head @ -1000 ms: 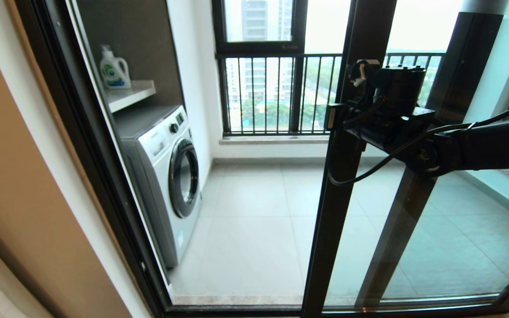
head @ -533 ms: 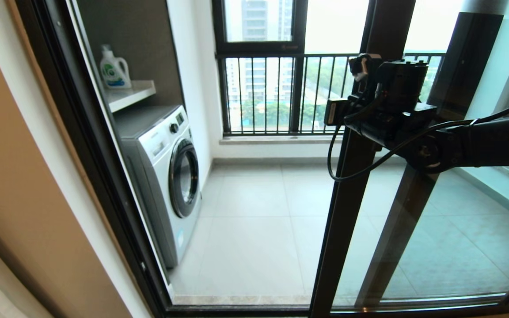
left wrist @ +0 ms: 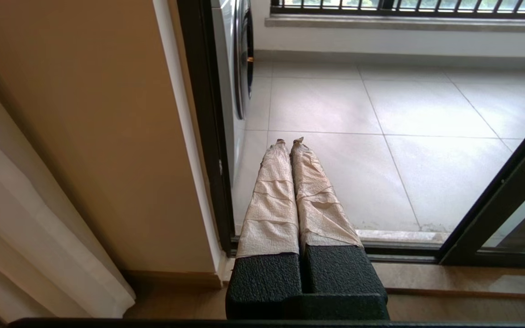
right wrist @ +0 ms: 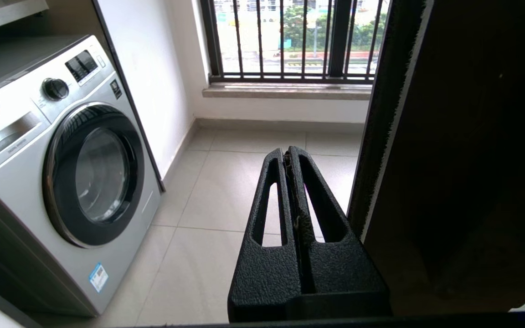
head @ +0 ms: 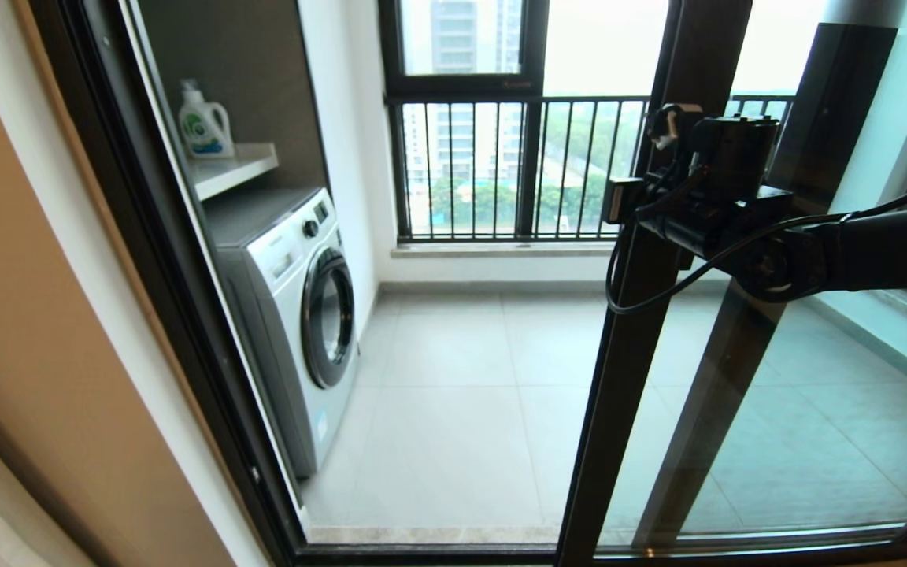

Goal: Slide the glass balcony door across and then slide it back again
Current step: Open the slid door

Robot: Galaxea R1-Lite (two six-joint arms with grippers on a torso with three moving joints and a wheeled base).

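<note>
The glass balcony door (head: 625, 354) stands partly open, its dark upright leaning across the middle right of the head view. My right arm's wrist (head: 717, 181) reaches in from the right and sits against that upright at about railing height. In the right wrist view the right gripper (right wrist: 290, 152) is shut with something thin and frayed between its fingers, and one finger (right wrist: 321, 200) lies alongside the door's brush-lined edge (right wrist: 383, 136), on the opening's side. The left gripper (left wrist: 290, 142), paper-wrapped and shut, hangs low by the left door jamb (left wrist: 205, 127) and is not in the head view.
A washing machine (head: 296, 315) stands inside the balcony at left under a shelf with a detergent bottle (head: 203, 124). The barred window (head: 493, 169) closes the far side. A second dark-framed glass panel (head: 816, 409) lies behind the door at right. A curtain (left wrist: 25, 228) hangs by the wall.
The door's upright has slid to the right with my right arm beside it, and the opening onto the balcony has grown wider. The left gripper has not moved.
</note>
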